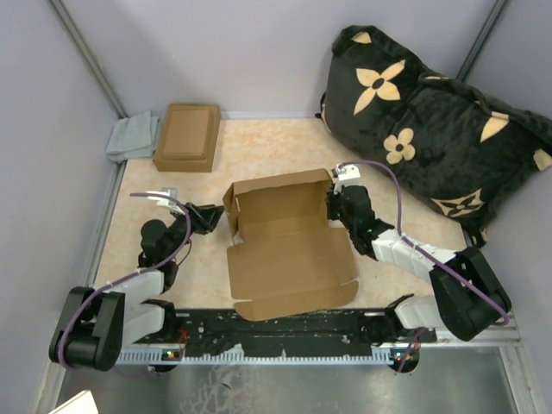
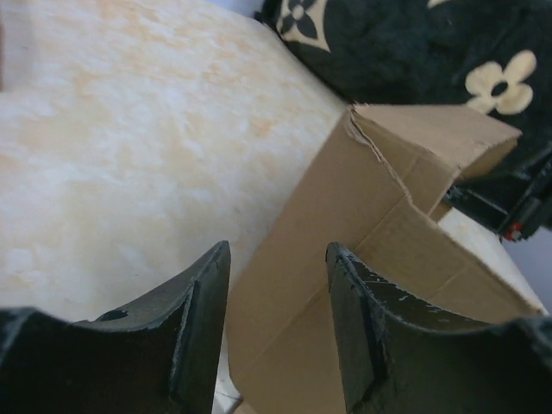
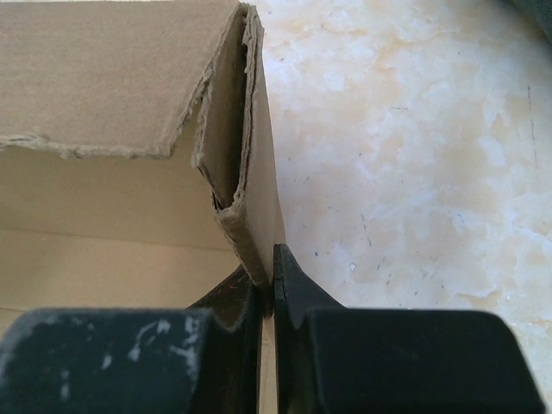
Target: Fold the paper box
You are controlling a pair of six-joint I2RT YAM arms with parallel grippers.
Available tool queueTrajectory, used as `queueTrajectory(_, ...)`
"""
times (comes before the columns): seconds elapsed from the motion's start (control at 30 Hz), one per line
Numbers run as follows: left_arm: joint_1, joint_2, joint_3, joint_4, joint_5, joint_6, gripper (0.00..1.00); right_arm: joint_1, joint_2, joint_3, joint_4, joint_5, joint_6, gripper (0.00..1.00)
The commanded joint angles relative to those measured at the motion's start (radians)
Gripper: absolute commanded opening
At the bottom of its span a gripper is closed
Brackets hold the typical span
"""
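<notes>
The tan paper box (image 1: pixel 289 246) lies half-formed in the middle of the table, its back and side walls raised and the wide lid flap flat toward the arms. My right gripper (image 1: pixel 332 203) is shut on the box's right side wall (image 3: pixel 259 216), one finger inside and one outside. At the box's left side, my left gripper (image 1: pixel 216 217) is open. In the left wrist view the box's left wall (image 2: pixel 345 224) stands just ahead of the gap between the fingers (image 2: pixel 203 328), with nothing gripped.
A smaller brown cardboard box with a stepped lid (image 1: pixel 187 136) sits at the back left beside a grey cloth (image 1: pixel 134 136). A large black cushion with tan flowers (image 1: pixel 431 129) fills the back right. Grey walls enclose the table.
</notes>
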State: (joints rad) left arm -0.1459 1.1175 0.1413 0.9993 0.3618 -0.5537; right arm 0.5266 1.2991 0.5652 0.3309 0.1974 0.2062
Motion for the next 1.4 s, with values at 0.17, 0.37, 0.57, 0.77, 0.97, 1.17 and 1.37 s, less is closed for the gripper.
queueTrajectory(0.17,-0.145,0.029,0.041,-0.086,-0.005,0.100,0.55,-0.005,-0.014,0.038,-0.065,-0.034,0.010,0.04)
queueTrajectory(0.37,-0.192,0.000,0.045,-0.115,-0.060,0.102,0.53,-0.005,-0.021,0.035,-0.062,-0.047,0.007,0.04)
queueTrajectory(0.57,-0.236,-0.026,0.081,-0.195,-0.088,0.106,0.51,-0.005,-0.021,0.035,-0.064,-0.063,0.015,0.04)
queueTrajectory(0.77,-0.280,-0.114,0.082,-0.294,-0.144,0.124,0.52,-0.005,-0.010,0.030,-0.058,-0.061,0.025,0.04)
queueTrajectory(0.97,-0.290,-0.200,0.059,-0.365,-0.181,0.149,0.52,-0.005,0.007,0.050,-0.075,-0.047,0.041,0.04)
queueTrajectory(1.17,-0.295,-0.193,0.061,-0.364,-0.184,0.146,0.52,-0.005,-0.003,0.048,-0.072,-0.050,0.051,0.04)
queueTrajectory(1.37,-0.313,-0.229,0.064,-0.414,-0.182,0.138,0.54,-0.005,0.007,0.053,-0.075,-0.047,0.052,0.04)
